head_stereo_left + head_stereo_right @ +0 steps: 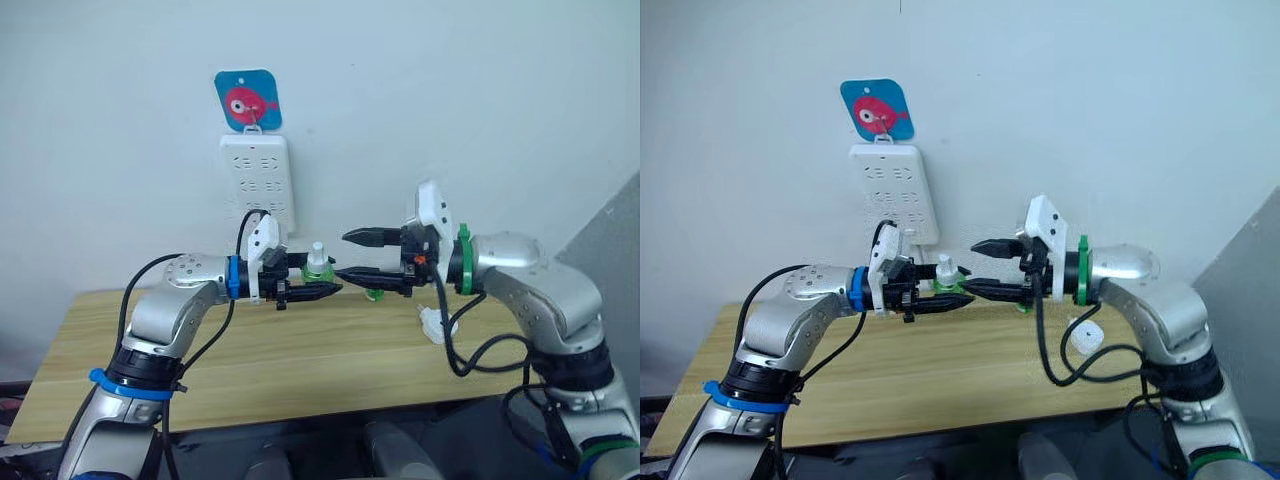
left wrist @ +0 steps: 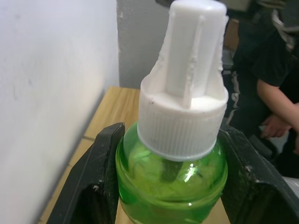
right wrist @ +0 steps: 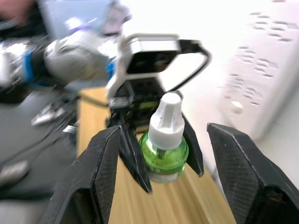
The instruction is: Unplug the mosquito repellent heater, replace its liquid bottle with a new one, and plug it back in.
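Wooden table (image 1: 250, 360); left fingers (image 2: 100, 186) clamp glossy green bottle (image 2: 170, 179)

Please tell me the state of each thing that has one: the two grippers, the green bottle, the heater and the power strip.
Left gripper: shut on the green bottle.
Right gripper: open, facing the bottle.
Green bottle: upright, white cap on, held above the table.
Heater: unplugged, lying on the table.
Power strip: hanging on the wall.

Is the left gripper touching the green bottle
Touching. The left wrist view shows the left gripper with its black fingers pressed against both sides of the green bottle.
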{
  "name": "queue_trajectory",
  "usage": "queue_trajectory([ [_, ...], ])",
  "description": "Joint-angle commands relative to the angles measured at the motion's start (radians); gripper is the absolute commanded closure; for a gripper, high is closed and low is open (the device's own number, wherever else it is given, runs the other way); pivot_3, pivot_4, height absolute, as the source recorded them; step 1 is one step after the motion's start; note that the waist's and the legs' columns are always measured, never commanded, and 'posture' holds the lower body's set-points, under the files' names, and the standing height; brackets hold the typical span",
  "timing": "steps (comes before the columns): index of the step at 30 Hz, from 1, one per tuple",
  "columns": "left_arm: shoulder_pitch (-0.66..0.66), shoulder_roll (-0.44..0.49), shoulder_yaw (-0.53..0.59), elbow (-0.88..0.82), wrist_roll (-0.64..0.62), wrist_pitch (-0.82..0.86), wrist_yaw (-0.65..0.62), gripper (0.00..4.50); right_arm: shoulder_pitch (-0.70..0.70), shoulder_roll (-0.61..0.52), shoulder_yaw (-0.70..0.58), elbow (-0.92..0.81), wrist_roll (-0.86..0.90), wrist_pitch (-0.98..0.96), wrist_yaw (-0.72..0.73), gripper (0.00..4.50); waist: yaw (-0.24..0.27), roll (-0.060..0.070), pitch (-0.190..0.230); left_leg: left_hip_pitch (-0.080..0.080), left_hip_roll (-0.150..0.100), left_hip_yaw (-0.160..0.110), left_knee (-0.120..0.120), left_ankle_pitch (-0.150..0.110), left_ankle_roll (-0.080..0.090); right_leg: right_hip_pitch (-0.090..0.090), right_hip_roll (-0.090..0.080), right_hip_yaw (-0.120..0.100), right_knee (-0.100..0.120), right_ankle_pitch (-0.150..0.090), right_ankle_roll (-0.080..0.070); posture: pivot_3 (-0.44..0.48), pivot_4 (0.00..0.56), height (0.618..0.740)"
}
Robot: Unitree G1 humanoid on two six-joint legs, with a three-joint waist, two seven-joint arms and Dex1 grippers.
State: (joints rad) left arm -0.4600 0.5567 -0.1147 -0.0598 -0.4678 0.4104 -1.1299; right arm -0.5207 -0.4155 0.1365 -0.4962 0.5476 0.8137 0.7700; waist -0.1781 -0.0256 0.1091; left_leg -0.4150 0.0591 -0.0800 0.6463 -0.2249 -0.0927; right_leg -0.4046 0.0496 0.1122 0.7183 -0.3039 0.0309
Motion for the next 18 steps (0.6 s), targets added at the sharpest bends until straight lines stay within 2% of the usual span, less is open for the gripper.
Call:
queue_trajectory([
  [1, -0.012, -0.024, 0.014, 0.006, 0.019, -0.044, 0.027, 2.19, 0.016, 0.042, 0.026, -0.068, -0.042, 0.005, -0.128, 1.45, -0.010, 0.002, -0.002, 0.000, 0.000, 0.000, 0.000, 0.000, 0.000, 0.000, 0.000, 0.000, 0.000, 0.000, 0.000, -0.173, 0.042, 0.729],
  [9, -0.034, -0.038, 0.010, 0.028, 0.027, -0.047, 0.021, 2.19, 0.003, 0.111, 0.122, -0.005, -0.125, -0.025, -0.226, 1.45, -0.019, 0.005, -0.008, 0.000, 0.000, 0.000, 0.000, 0.000, 0.000, 0.000, 0.000, 0.000, 0.000, 0.000, 0.001, -0.176, 0.041, 0.729],
  [18, -0.014, -0.032, 0.013, -0.004, 0.007, -0.020, 0.015, 2.19, -0.025, 0.153, 0.110, 0.090, -0.156, -0.089, -0.225, 1.45, -0.019, 0.005, -0.008, 0.000, 0.000, 0.000, 0.000, 0.000, 0.000, 0.000, 0.000, 0.000, 0.000, 0.000, 0.000, -0.166, 0.039, 0.729],
])
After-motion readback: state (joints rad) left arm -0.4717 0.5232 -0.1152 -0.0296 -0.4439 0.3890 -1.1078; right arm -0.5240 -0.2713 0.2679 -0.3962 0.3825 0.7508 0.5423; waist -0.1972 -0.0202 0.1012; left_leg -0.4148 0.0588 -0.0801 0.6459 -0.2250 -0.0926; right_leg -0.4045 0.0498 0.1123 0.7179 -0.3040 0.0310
